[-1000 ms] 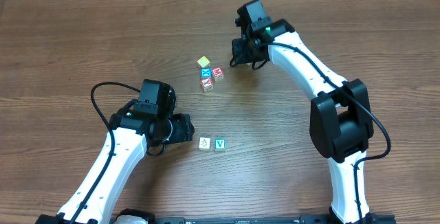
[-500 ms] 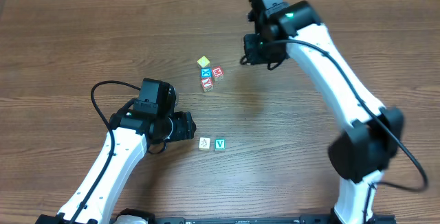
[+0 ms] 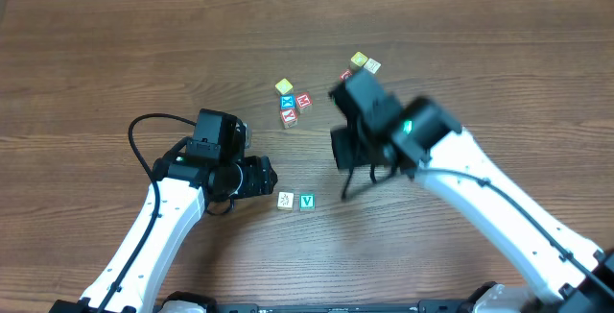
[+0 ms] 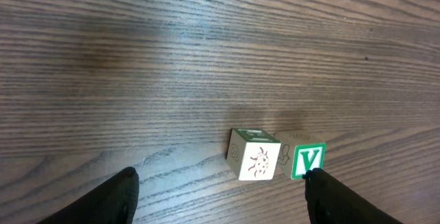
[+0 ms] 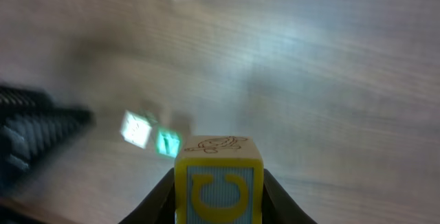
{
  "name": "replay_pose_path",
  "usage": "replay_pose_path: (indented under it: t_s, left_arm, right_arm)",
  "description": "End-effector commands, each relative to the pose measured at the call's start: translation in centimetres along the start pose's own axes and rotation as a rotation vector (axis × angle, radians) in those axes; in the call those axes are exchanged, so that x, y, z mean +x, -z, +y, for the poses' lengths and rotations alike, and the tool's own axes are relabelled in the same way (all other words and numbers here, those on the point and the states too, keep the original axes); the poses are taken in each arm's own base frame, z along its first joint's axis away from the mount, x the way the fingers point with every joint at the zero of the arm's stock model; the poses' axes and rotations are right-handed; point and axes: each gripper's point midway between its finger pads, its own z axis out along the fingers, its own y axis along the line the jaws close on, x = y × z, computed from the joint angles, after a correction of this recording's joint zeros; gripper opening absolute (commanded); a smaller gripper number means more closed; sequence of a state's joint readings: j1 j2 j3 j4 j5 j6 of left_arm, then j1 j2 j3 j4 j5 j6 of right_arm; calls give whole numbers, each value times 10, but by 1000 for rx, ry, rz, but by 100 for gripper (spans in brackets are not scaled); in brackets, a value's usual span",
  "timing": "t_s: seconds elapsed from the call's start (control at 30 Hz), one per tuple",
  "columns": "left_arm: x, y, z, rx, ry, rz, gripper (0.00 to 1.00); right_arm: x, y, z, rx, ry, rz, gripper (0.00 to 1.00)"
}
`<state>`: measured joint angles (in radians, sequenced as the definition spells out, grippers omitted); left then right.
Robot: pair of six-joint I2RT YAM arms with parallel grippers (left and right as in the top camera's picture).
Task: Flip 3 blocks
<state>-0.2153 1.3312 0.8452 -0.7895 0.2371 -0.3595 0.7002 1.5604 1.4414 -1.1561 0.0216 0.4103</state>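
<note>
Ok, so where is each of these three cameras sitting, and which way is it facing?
Overhead: fixed above the table, facing straight down; left arm and right arm both show.
Left wrist: on the left arm, facing down at the cream cube and green V cube; the open left gripper frames the bottom edge.
Right wrist: on the right arm, blurred, facing down across the table; right gripper shut on a yellow block.
Shared: all three show the cream and V cubes.
</note>
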Motion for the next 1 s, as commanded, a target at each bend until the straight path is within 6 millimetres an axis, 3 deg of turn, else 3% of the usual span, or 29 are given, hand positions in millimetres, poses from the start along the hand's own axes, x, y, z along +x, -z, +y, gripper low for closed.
replay_pose_path:
  t_s: [0.0,0.13,0.33,0.7,0.97]
  left_arm:
    - [-6,8,-7,26,-23,-21,71]
    - [-6,7,-6,25,-25,-18,71]
    - [-5,7,-6,24,-24,-14,71]
    - [-3,7,-5,21,-23,-8,71]
    - [-3,7,-5,22,-23,-8,71]
  right_arm:
    - [38,-13,1,-45,-63,36,7]
    - [75,-50,9,-109,-52,99,9]
    - [101,-90,24,-183,-40,131,10]
    - [94,-130,31,-180,-81,130,11]
    - [90,-136,27,-156,-88,113,10]
